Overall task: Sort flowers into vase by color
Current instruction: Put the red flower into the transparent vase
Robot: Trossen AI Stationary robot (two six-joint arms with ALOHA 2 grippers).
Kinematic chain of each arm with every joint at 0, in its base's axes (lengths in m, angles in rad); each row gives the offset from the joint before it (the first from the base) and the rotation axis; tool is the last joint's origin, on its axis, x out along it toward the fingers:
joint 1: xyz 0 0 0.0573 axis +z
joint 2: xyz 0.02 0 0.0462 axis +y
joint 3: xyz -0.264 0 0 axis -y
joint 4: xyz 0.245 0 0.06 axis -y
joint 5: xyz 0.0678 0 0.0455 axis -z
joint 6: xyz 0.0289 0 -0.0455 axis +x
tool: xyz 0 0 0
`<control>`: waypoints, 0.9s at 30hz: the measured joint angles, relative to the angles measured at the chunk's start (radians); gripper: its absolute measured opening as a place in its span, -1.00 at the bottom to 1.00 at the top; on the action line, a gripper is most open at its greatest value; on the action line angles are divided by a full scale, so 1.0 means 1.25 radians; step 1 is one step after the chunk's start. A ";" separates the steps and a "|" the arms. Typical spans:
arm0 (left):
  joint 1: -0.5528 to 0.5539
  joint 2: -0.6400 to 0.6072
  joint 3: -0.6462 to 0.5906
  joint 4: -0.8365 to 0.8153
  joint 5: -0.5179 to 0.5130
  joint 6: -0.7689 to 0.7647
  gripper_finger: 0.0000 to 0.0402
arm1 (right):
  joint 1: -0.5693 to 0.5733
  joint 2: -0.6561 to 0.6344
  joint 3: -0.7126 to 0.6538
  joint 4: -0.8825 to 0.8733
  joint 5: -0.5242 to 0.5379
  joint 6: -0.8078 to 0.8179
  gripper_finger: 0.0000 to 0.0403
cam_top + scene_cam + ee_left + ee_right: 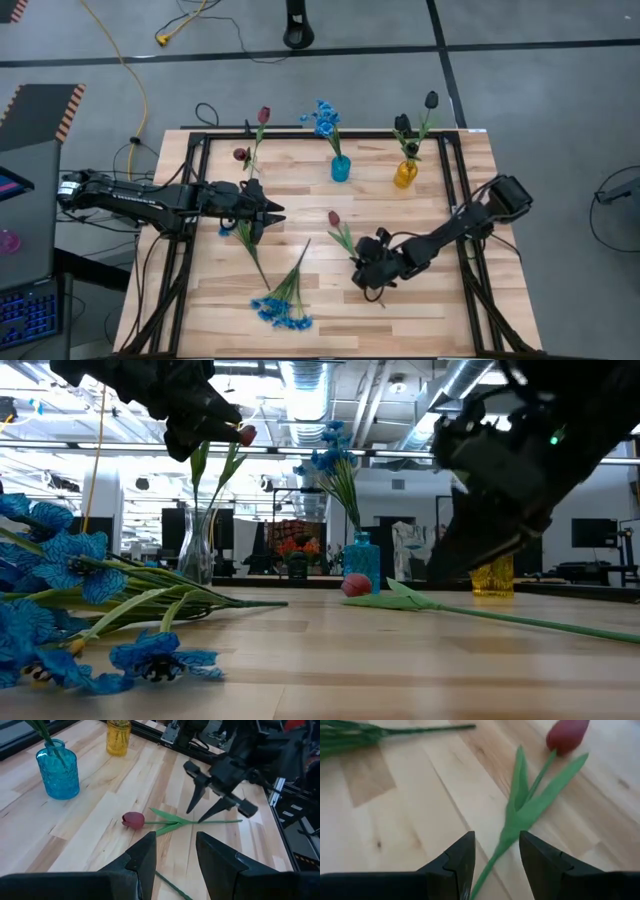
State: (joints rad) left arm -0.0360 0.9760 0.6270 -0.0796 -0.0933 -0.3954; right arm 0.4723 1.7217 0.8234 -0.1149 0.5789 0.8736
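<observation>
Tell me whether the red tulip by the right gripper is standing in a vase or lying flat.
Lying flat: the red tulip rests on the bare table, stem stretched along the wood, outside every vase.

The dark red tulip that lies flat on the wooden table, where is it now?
In the high view the dark red tulip lies near the table's middle, below the blue glass vase, its green stem running under the open right gripper.

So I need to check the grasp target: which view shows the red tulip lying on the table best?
The left wrist view: whole red tulip unobstructed. Right wrist shows bud cropped; high view tiny; low view edge-on.
</observation>
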 joint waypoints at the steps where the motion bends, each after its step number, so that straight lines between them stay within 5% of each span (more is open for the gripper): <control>1: 0.000 0.000 0.000 -0.001 0.000 0.000 -0.37 | -0.005 0.006 0.000 0.000 -0.011 0.007 -0.11; 11: 0.000 0.000 0.000 -0.001 0.000 0.000 -0.37 | -0.036 0.028 0.000 -0.007 -0.076 0.037 -0.13; 27: 0.000 0.000 0.000 -0.006 0.000 0.000 -0.37 | -0.028 0.078 0.002 0.036 -0.130 0.038 -0.49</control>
State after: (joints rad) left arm -0.0360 0.9764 0.6270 -0.0872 -0.0933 -0.3958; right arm 0.4371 1.8190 0.8262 -0.0699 0.4168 0.9217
